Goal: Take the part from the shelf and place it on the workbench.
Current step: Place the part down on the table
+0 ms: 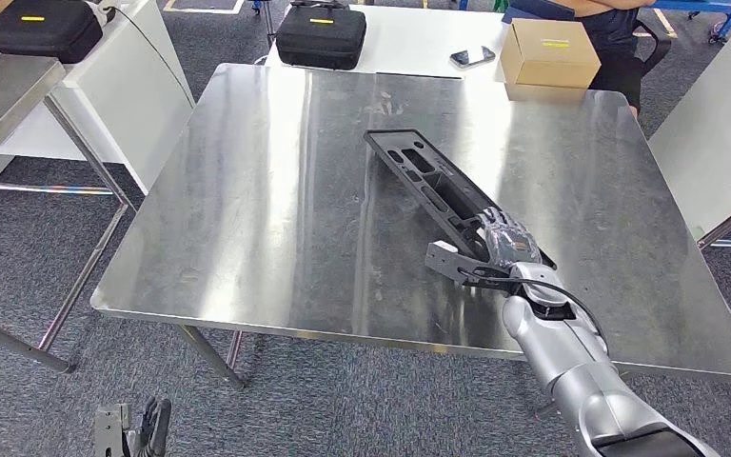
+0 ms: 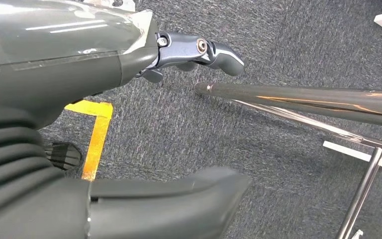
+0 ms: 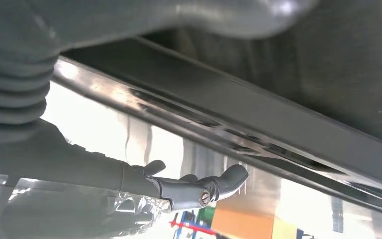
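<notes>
A long black plastic part lies flat on the steel workbench, running from the middle toward the near right. My right hand is at its near end, over the part. In the right wrist view the part's edge passes between thumb and fingers. The fingers are stretched out, with a gap of light between them and the part. My left hand hangs low beside the bench near the carpet, its fingers extended and holding nothing.
Behind the workbench a white table carries a black case, a phone and a cardboard box; a person sits there. Another steel table stands at the left, a white surface at the right. A bench crossbar runs near my left hand.
</notes>
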